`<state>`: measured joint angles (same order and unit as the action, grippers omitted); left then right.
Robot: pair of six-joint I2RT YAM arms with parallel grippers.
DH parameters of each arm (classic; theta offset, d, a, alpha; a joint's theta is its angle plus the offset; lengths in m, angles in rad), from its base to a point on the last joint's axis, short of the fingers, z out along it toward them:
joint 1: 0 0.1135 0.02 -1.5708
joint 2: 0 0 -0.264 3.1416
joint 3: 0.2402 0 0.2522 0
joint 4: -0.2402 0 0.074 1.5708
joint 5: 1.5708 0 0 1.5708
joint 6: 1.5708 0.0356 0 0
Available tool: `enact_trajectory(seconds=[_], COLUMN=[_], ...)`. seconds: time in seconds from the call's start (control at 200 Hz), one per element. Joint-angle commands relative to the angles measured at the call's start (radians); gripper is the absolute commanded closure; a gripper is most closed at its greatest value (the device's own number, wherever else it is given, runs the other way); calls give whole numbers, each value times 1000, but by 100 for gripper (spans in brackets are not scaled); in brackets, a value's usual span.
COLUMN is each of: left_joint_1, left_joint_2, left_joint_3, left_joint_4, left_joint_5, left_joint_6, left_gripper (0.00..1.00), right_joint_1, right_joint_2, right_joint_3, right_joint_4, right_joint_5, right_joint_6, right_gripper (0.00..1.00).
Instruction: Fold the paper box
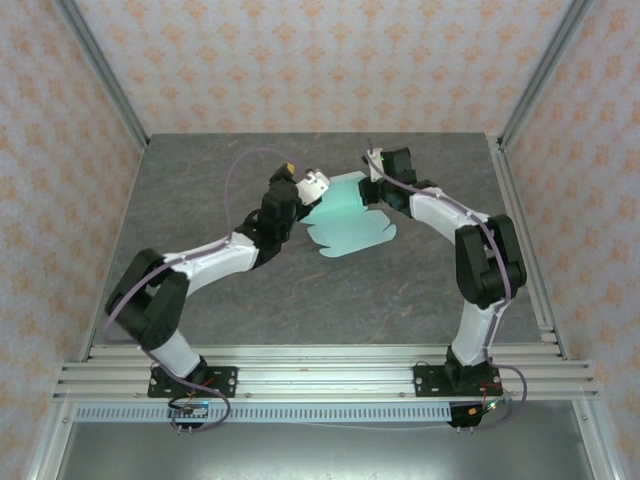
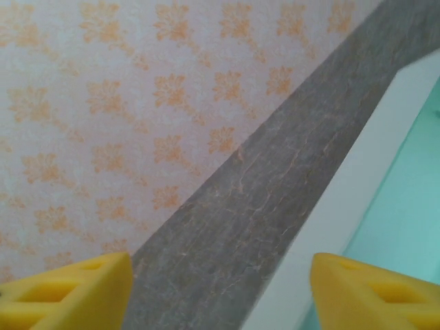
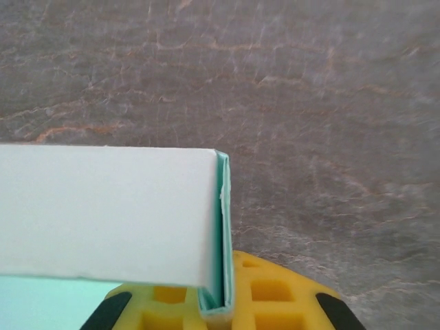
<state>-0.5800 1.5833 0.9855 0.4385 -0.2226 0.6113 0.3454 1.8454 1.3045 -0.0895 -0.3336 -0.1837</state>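
Note:
The paper box (image 1: pixel 352 222), pale mint-green card with rounded tabs, lies partly folded on the grey table between the two arms. My right gripper (image 1: pixel 376 182) is at its far right corner, and in the right wrist view it (image 3: pixel 220 311) is shut on an upright doubled flap of the paper box (image 3: pixel 224 227). A white-faced panel (image 3: pixel 103 220) stands to the left of that flap. My left gripper (image 1: pixel 312 188) is at the card's far left edge. Its yellow fingers (image 2: pixel 69 292) stand wide apart and open in the left wrist view, with the card's pale edge (image 2: pixel 344 206) just inside the right one.
The grey stone-patterned table (image 1: pixel 250 300) stretches round the card. Patterned walls (image 1: pixel 320 60) close the back and sides, with metal posts at the corners. A metal rail (image 1: pixel 320 375) carrying the arm bases runs along the near edge.

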Motion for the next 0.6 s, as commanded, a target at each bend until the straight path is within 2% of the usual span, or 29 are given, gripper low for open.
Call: enact_trajectory(seconds=[0.0, 0.22, 0.305, 0.44, 0.51, 0.596], left_joint_1=[12, 92, 106, 145, 180, 194], left_joint_2=[-153, -364, -414, -432, -423, -399], left_joint_3=[-17, -71, -101, -125, -134, -126], left_joint_4=[-134, -303, -339, -415, -438, -471], left_joint_5=[70, 220, 235, 190, 214, 271], left_joint_6=[-238, -507, -574, -709, -788, -813], left_gripper=[24, 19, 18, 21, 23, 22], right_joint_1=[18, 70, 90, 103, 112, 123], right_joint_2=[-77, -165, -183, -206, -223, -241], right_joint_3=[-57, -141, -177, -218, -252, -281], right_joint_4=[52, 85, 116, 152, 187, 211], right_joint_5=[145, 250, 285, 297, 307, 317], right_joint_6=[-16, -18, -12, 28, 47, 66], right_gripper=[100, 100, 100, 100, 100, 100])
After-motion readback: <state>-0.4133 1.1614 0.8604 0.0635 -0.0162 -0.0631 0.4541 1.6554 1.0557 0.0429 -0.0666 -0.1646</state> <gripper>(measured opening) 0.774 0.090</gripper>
